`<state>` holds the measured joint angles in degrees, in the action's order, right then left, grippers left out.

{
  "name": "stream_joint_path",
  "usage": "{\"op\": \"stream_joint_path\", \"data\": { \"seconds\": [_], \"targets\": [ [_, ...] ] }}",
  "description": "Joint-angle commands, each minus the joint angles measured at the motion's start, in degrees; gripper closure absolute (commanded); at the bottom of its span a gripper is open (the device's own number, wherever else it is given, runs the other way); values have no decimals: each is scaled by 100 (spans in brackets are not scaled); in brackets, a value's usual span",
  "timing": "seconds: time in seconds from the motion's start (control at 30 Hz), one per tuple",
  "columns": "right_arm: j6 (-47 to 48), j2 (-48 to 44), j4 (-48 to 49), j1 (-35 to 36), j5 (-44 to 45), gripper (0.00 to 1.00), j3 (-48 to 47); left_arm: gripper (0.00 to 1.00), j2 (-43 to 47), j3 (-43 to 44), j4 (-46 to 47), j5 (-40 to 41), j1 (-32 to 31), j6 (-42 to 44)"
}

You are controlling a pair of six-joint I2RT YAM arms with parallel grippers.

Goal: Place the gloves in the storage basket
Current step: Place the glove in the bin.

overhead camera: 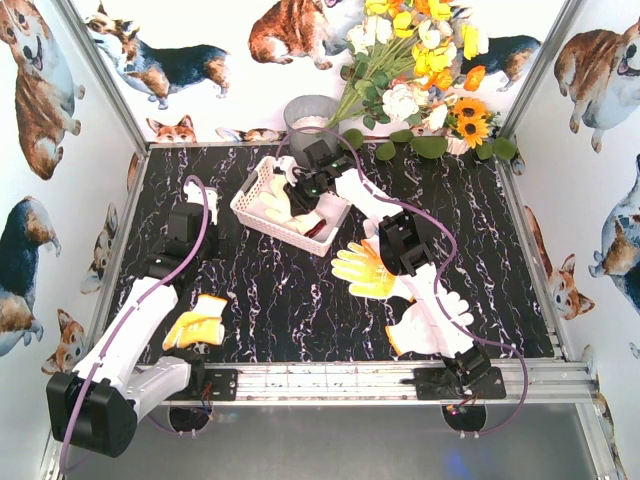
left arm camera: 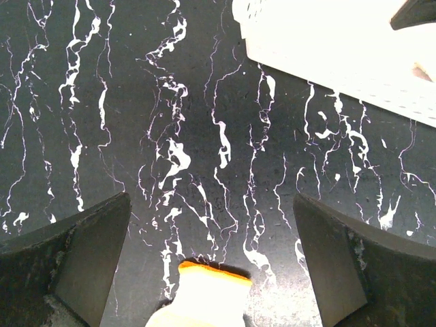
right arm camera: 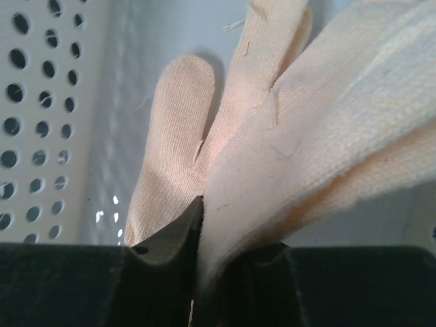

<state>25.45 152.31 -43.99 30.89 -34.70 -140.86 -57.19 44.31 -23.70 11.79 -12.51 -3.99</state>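
Note:
The white storage basket stands at the back centre of the table, with cream gloves lying inside. My right gripper reaches into it, shut on a cream glove that hangs against the perforated basket wall. My left gripper is open over the dark table, left of the basket. A yellow glove with a white, orange-edged cuff lies between it and the near edge. Other gloves on the table are a yellow one and a white one.
A round grey bucket stands behind the basket. A bunch of flowers fills the back right corner. Patterned walls close in the table on three sides, and a metal rail runs along the near edge.

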Motion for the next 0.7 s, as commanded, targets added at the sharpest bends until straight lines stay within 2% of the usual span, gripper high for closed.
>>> {"op": "stream_joint_path", "data": {
  "seconds": [0.0, 0.13, 0.37, 0.57, 0.67],
  "targets": [
    [744, -188, -712, 39, -680, 83, -329, 0, -36, -55, 112, -82, 82, 56],
    [1276, -247, -1579, 39, -726, 84, -402, 0, -55, -55, 120, -129, 82, 55],
    [1471, -424, -1733, 48, -516, 80, -249, 0, -73, -55, 120, -164, 82, 52],
    [1235, -445, -1245, 238, 327, 51, -249, 0, -82, -55, 120, -164, 80, 56],
    [1220, -501, -1071, 342, 763, 46, -249, 0, -82, -55, 120, -145, 82, 55]
  ]
}}
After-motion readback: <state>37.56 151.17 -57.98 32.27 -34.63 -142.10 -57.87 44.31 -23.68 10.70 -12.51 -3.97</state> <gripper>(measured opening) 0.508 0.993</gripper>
